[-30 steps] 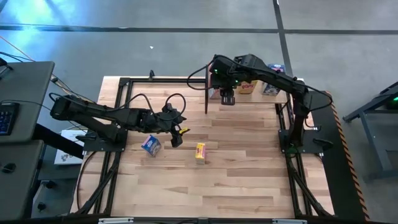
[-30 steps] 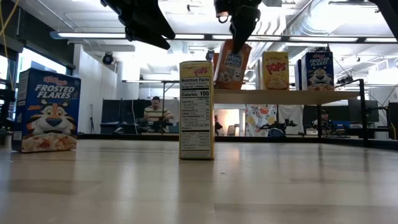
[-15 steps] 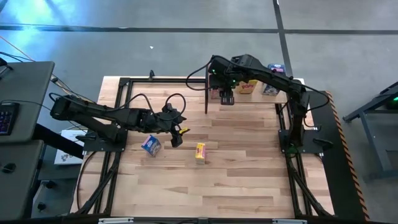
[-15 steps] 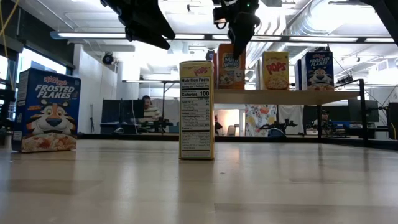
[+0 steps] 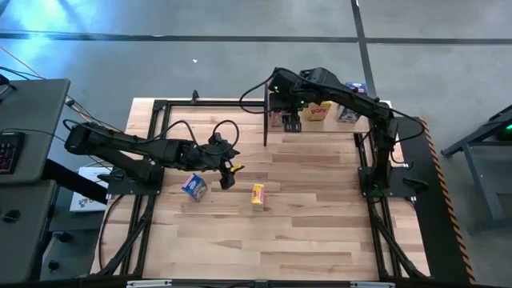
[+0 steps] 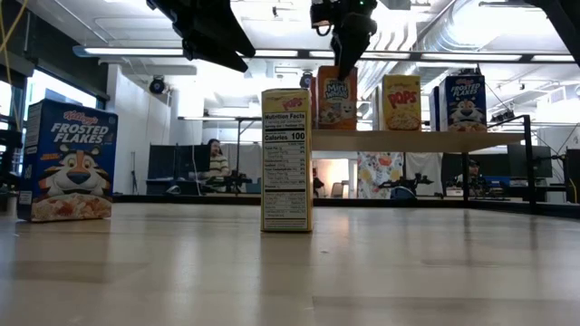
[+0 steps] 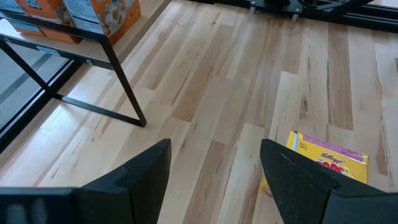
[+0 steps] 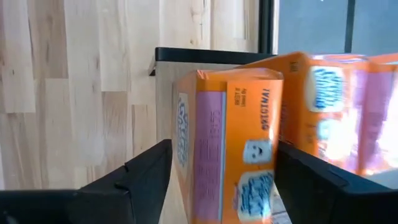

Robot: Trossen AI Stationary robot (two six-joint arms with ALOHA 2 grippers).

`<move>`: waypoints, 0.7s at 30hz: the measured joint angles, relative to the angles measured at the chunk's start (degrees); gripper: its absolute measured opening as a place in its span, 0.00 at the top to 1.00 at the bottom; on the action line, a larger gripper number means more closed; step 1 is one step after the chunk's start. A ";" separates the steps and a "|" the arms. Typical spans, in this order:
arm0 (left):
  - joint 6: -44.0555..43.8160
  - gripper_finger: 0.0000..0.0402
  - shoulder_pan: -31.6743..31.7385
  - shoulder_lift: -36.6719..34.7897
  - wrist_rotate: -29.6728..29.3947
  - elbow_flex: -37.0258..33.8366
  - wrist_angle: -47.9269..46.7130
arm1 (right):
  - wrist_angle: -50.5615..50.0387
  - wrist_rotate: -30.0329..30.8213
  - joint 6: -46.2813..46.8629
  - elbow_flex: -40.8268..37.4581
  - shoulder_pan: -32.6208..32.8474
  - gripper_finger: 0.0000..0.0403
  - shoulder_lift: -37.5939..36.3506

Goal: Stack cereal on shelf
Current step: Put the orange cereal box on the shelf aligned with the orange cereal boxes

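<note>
The desk is made of pale wooden planks with visible grain, framed by black metal rails. At its far edge stands the shelf, a thin flat light-wood board on slim black posts.

The right gripper hangs over the shelf's left end, its dark fingers spread apart on either side of an orange cereal box without pressing it. The box stands upright on the shelf, a small glossy cardboard rectangle with a pink side panel; a second orange box sits just beside it. In the low view a yellow box and a blue box stand further along the shelf, all upright.

The left gripper hovers above the middle of the desk with its blunt black fingers open and empty. Near it on the desk stand a blue box and a yellow box, well apart from the shelf. The yellow one shows its printed nutrition panel in the low view.
</note>
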 joint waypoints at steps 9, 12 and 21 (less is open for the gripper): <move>0.00 0.40 0.00 0.00 0.00 0.00 0.00 | -4.55 1.51 1.68 4.92 0.24 0.36 -0.02; 0.01 0.40 0.00 0.00 -0.01 0.00 0.00 | -7.49 1.74 3.49 6.19 0.28 0.36 -0.02; 0.00 0.40 0.00 0.00 -0.02 0.00 0.00 | -8.26 2.39 6.89 6.73 0.66 0.36 -0.96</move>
